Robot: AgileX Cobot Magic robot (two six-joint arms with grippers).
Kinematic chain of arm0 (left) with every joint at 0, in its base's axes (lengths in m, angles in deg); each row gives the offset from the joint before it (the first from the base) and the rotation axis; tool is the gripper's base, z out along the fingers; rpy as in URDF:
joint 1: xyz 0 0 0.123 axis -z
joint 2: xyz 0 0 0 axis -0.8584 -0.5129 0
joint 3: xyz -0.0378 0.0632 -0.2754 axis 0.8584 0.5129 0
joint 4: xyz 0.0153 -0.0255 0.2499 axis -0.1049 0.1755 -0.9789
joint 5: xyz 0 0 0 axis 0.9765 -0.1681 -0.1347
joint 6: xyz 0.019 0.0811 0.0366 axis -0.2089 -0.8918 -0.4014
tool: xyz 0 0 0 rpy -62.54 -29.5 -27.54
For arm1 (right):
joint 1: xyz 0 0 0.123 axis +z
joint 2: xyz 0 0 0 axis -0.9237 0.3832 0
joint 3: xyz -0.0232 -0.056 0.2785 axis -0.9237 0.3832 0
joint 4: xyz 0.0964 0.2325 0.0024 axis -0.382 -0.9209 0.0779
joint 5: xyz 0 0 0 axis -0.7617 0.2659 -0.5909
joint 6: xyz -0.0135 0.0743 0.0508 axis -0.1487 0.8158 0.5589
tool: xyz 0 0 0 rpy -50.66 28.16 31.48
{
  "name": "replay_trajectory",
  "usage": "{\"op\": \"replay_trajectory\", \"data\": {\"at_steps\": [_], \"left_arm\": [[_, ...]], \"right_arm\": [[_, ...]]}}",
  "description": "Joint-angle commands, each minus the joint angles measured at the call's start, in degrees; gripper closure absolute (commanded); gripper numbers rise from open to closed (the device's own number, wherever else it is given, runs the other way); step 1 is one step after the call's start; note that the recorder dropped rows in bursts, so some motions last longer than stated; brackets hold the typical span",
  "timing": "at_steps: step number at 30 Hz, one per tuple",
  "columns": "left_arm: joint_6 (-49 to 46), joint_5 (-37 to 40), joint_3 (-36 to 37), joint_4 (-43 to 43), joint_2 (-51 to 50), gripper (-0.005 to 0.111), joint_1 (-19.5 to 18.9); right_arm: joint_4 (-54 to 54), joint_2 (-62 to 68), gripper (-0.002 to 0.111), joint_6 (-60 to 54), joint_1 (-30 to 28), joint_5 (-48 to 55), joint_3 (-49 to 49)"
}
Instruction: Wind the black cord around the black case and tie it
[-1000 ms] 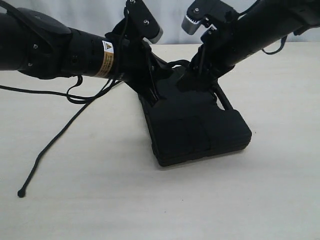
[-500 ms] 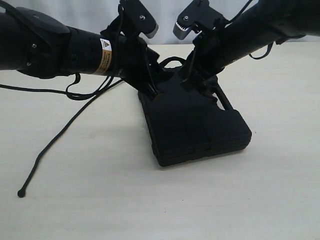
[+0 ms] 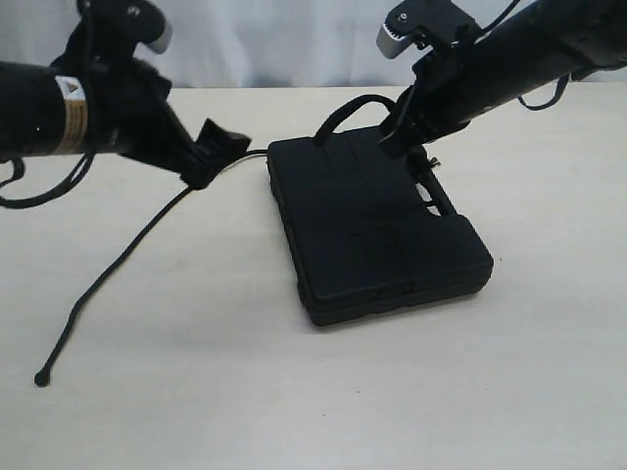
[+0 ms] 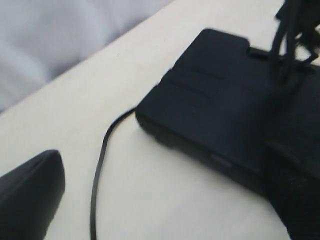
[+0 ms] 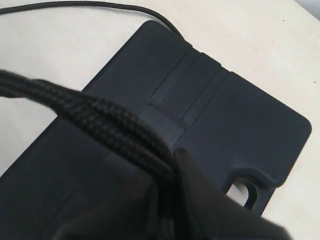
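Observation:
The black case lies flat on the table, its slot handle along the right edge. The black cord runs from a knotted end at the front left up to the case's far left corner, then arches as a loop over the case's far end. My right gripper is shut on that loop; the right wrist view shows two braided strands pinched in the gripper above the case. My left gripper hangs open left of the case, with only cord on the table between its fingers.
The pale table stretches all round the case. A white cloth backdrop closes the far side. The left arm's own thin cables droop near the table at the far left.
My left arm has pulled back to the left, off the case's far end, and its gripper now stands open. The right gripper, still on the cord, has shifted slightly right.

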Motion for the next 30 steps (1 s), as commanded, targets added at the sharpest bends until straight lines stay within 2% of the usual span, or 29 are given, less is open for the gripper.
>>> {"op": "replay_trajectory", "data": {"at_steps": [1, 3, 5, 8, 11, 13, 15, 18, 19, 20, 22, 24, 25, 27, 28, 30], "left_arm": [[2.58, 4.42, 5.41, 0.18, 0.25, 0.002, -2.84], [2.72, 7.24, 7.00, 0.18, 0.25, 0.002, -2.98], [4.86, 4.45, 7.69, 0.18, -0.43, 0.002, -4.05], [11.40, -12.46, 6.74, 0.18, -2.63, 0.002, -5.75], [12.88, -26.99, 3.86, 0.18, -5.02, 0.002, -5.35], [12.59, -26.05, 2.52, 0.18, -5.40, 0.002, -3.44], [8.35, -17.49, 1.85, 0.18, -5.27, 0.002, -0.94], [-1.92, 5.56, 1.73, 0.18, -5.09, 0.002, 4.38], [-7.49, 17.72, 1.73, 0.18, -5.35, 0.002, 6.66], [-11.46, 25.24, 1.60, 0.18, -5.82, 0.002, 8.04], [-26.19, 37.87, 0.54, 1.68, -7.42, 0.002, 9.66], [-43.97, 44.08, -1.48, 13.73, -9.38, 0.002, 9.37], [-55.96, 47.44, -4.05, 26.02, -11.19, 0.002, 8.48], [-70.63, 54.15, -8.69, 44.81, -13.99, 0.002, 6.63], [-79.28, 59.51, -12.51, 58.50, -15.91, 0.002, 4.90], [-87.29, 65.73, -17.61, 75.81, -17.98, 0.002, 2.39]], "right_arm": [[-1.49, -0.02, 0.104, 0.53, -0.12, -0.52, 0.20], [-1.49, -0.02, 0.104, 0.66, -0.12, -0.52, 0.20], [-1.49, -0.02, 0.104, 1.19, -0.12, -0.76, 0.20], [-2.48, 0.06, 0.104, 1.18, -0.12, -0.99, 0.20], [-3.18, 0.06, 0.104, 0.97, -0.12, -0.99, 0.20], [-3.18, 0.06, 0.104, 0.97, -0.12, -0.99, 0.20], [-3.29, 0.06, 0.104, 0.97, -0.12, -0.99, 0.20], [-3.45, 0.06, 0.104, 0.97, -0.12, -0.99, 0.20], [-3.45, 0.06, 0.104, 0.97, -0.12, -0.99, 0.20], [-3.45, 0.06, 0.104, 0.97, -0.12, -1.23, 0.20], [-3.45, 0.06, 0.104, 0.97, -0.12, -1.48, 0.20], [-3.45, 0.06, 0.104, 0.97, -0.12, -1.86, 0.20], [-3.45, 0.06, 0.104, 0.97, -0.12, -1.86, 0.20], [-3.45, 0.06, 0.104, 0.97, -0.12, -2.01, 0.20], [-3.45, 0.06, 0.104, 0.97, -0.12, -2.01, 0.20], [-3.45, 0.06, 0.104, 0.97, -0.12, -2.01, 0.20]]}}
